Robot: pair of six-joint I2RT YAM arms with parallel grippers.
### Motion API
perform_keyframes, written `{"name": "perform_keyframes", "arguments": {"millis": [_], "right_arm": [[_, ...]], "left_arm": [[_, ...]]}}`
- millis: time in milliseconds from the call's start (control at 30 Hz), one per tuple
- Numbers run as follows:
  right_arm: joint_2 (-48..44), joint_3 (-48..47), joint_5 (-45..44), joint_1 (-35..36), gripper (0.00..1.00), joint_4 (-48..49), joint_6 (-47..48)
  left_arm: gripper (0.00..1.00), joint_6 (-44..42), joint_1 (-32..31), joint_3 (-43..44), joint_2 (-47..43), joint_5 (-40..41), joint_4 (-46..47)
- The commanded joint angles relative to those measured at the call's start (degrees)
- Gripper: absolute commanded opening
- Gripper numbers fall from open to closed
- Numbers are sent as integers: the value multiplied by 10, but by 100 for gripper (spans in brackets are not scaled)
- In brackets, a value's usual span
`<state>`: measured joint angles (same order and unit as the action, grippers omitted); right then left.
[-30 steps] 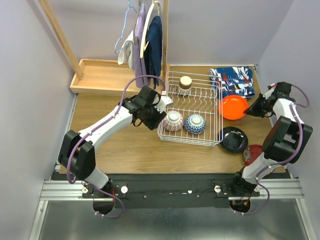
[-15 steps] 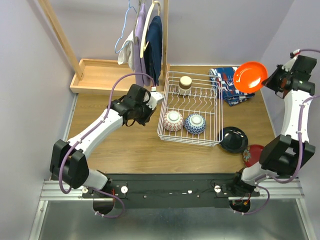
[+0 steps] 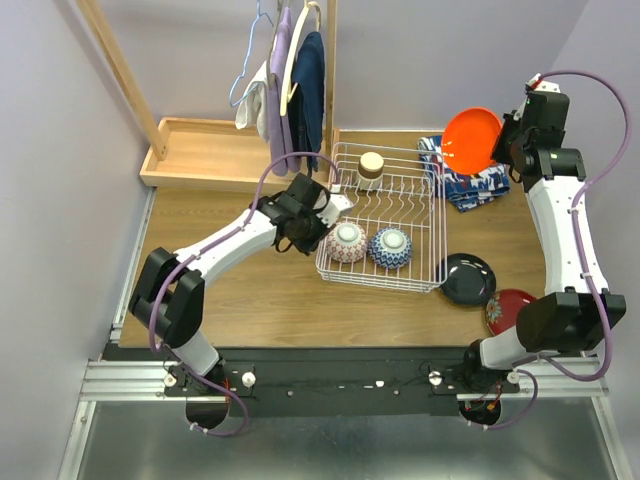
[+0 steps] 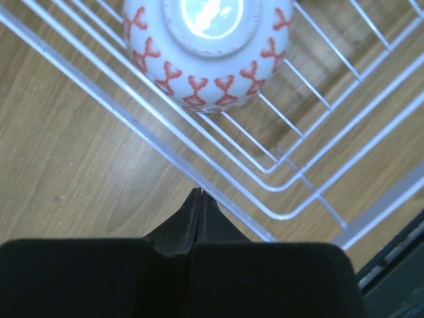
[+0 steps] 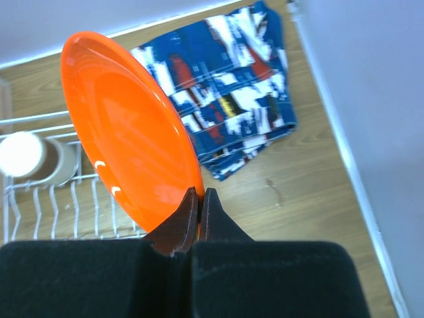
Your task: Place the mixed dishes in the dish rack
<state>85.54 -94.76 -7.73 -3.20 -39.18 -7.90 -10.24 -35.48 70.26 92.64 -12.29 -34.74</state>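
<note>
My right gripper [image 3: 500,152] is shut on the rim of the orange plate [image 3: 470,140], holding it tilted in the air over the back right of the table, right of the dish rack [image 3: 377,284]. In the right wrist view the fingers [image 5: 201,193] pinch the plate's [image 5: 126,132] lower edge. Inside the rack are a red-white bowl [image 3: 347,241], a blue bowl [image 3: 390,247] and a tan cup [image 3: 371,165]. My left gripper [image 3: 318,236] is shut and empty, just outside the rack's left wire [image 4: 132,126], pointing at the red-white bowl [image 4: 209,50].
A glossy black plate [image 3: 466,278] and a dark red plate [image 3: 505,310] lie on the table right of the rack. A blue-red patterned cloth [image 3: 462,175] lies under the raised plate. A wooden tray [image 3: 200,155] and hanging clothes [image 3: 290,85] stand at the back left.
The right arm lifted the orange plate off the table and swung it up and left toward the rack. The left gripper closed, drew back, then returned to the rack's left side.
</note>
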Motion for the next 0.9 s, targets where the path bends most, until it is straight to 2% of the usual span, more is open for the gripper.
{"name": "perform_keyframes", "arguments": {"millis": [0,167,300,400,467,533,667,867], "right_arm": [[-12,-8,-115,21,0,-8,11],[-11,-9,-145,46,0,-41,24],[-13,13,-152,56,0,-57,29],[-10,32,-172,66,0,-57,27],[-6,44,-185,80,0,-52,30],[4,49,-209,92,0,-47,31],[23,52,-226,101,0,-43,26],[71,41,-250,106,0,-38,18]], "left_arm": [[0,-7,-58,36,-4,-14,-1],[0,-3,-113,38,-8,-16,5],[0,4,-125,43,-7,14,0],[20,-6,-122,29,-21,50,-13],[31,-7,-118,4,-42,55,-22],[46,1,-104,-22,-65,51,-29],[53,-4,-88,-65,-104,49,-43],[55,4,-57,-97,-149,49,-43]]}}
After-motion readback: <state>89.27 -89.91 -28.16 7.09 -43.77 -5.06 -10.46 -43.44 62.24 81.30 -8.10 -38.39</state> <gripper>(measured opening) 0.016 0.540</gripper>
